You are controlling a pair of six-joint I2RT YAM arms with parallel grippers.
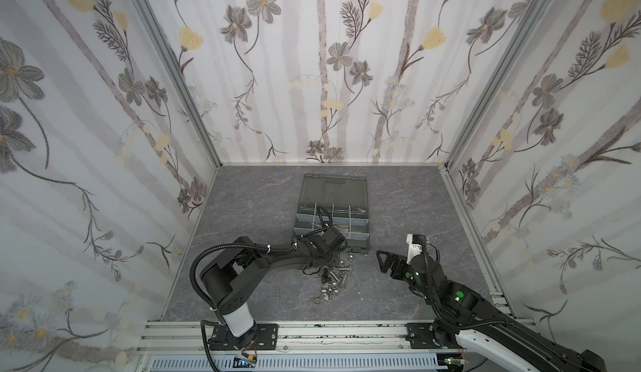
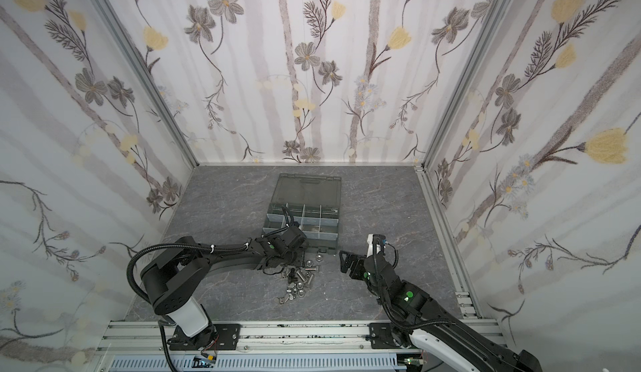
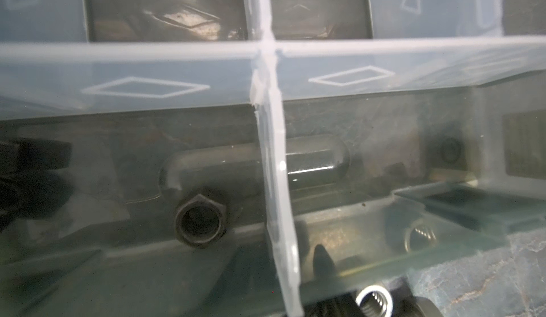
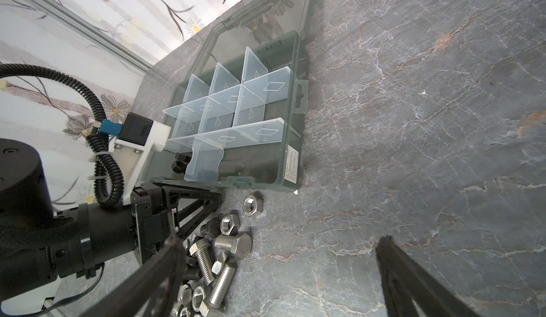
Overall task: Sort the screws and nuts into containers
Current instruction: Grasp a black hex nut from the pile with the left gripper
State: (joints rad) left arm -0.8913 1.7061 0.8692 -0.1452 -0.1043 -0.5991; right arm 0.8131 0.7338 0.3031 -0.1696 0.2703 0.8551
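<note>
Because the screws (image 4: 233,243) and the nuts (image 4: 230,223) are small pieces of solid metal, I judge them rigid, heavy for their size and in no danger of breaking. They look smooth enough, though, to slip or roll out of a loose pinch. A screw looks best taken across its threaded shaft, just under the head, and a nut across two opposite flats.

They lie in a jumbled heap on the grey surface (image 1: 381,301), just below the middle of both top views. The pieces touch one another, so one at the fringe should be the easier pick. One silver nut (image 4: 253,201) sits apart from the heap, just beside the near wall of the organiser case (image 1: 367,223).

That case lies with its lid open at the centre of the frame. A black nut (image 3: 200,225) already rests in one of the containers (image 4: 257,70) along its near wall.

The left hand (image 4: 215,201) reaches from the lower left over the heap to that wall. Its fingers are mostly hidden, and I cannot tell how far apart they stand or whether they pinch anything. The right hand (image 1: 388,262), to the right of the heap, is spread wide and empty, touching nothing.
</note>
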